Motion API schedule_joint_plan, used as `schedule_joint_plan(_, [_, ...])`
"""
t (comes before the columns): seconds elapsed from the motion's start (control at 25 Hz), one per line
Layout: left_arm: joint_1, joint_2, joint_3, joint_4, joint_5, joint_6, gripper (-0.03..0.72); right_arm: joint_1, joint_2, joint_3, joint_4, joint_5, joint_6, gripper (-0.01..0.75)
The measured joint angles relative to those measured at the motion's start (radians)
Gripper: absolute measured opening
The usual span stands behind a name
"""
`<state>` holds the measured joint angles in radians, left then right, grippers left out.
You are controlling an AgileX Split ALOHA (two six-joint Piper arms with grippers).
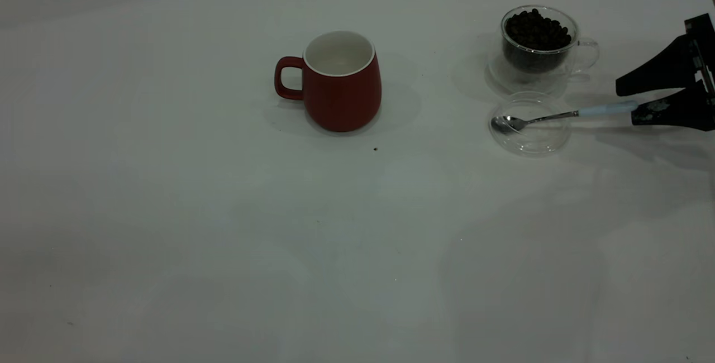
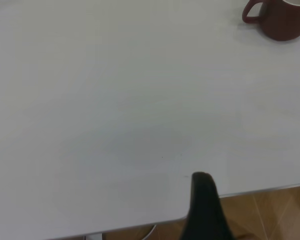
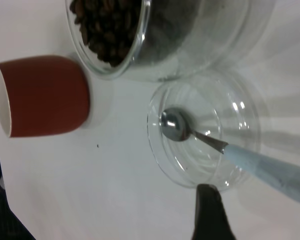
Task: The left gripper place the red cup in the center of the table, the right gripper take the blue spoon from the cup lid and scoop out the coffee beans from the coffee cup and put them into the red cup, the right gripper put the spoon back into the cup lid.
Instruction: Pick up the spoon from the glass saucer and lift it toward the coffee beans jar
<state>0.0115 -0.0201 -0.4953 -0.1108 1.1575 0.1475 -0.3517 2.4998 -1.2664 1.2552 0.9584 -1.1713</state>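
My right hand [image 1: 634, 100] sits at the table's [image 1: 223, 229] right edge with its fingers spread apart around the tip of the blue spoon [image 1: 564, 115] handle, not clamped. The spoon's bowl rests in the clear cup lid [image 1: 530, 124], just in front of the glass coffee cup [image 1: 539, 44] full of beans. The red cup [image 1: 341, 81] stands upright near the table's center, well apart; of my left hand [image 2: 205, 210] I see only one dark finger over the table edge, so I cannot tell its state.
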Motion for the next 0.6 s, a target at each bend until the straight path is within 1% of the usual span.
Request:
schedule_joint_plan(0.32, [0.0,0.0,0.0,0.0,0.0,0.0,0.587,0.0,0.002,-0.001,0.014,0.0,-0.016,0.519])
schedule_joint_plan(0.6, [0.0,0.0,0.0,0.0,0.0,0.0,0.587,0.001,0.051,-0.001,0.071,-0.001,-0.034,0.519])
